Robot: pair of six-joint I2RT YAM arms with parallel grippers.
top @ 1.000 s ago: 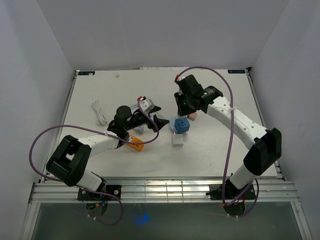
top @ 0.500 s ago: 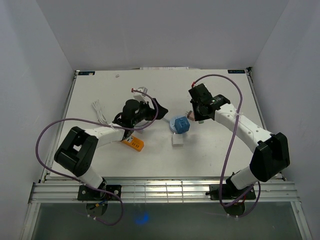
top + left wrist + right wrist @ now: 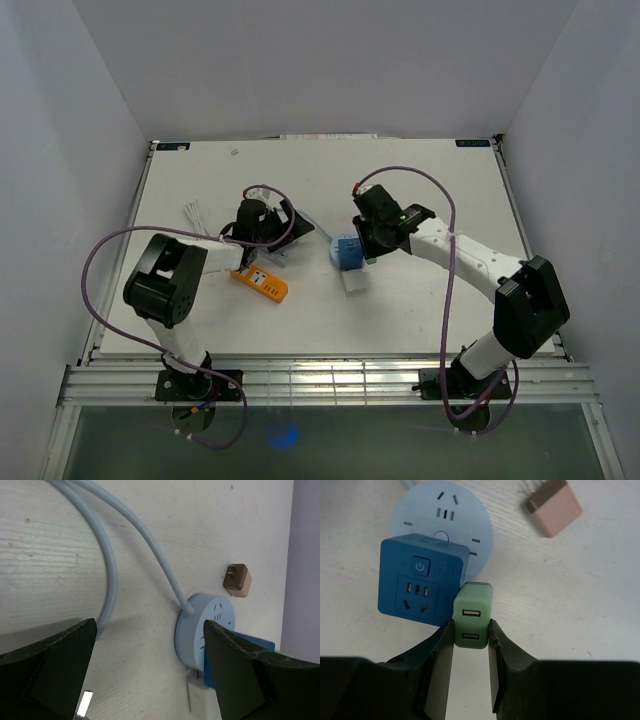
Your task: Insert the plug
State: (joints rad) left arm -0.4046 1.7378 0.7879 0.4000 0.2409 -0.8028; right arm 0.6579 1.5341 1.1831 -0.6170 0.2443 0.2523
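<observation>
A white surface (image 3: 430, 320) boxed in by pale walls carries everything. The green plug (image 3: 472, 614) is pinched between the closed-in fingers of the right gripper (image 3: 471, 632), at the lower right corner of the blue cube adapter (image 3: 422, 587); I cannot tell if they touch. The adapter sits on the round pale-blue socket hub (image 3: 465, 515). To seat the plug well, I judge it should be kept square, lined up over a free outlet and pressed straight, without dragging the hub. The left gripper (image 3: 145, 652) stands wide open and empty near the hub's cable (image 3: 159, 560). Only the right wrist view shows the plug's USB ports. Only the top view shows the orange item (image 3: 262, 285).
</observation>
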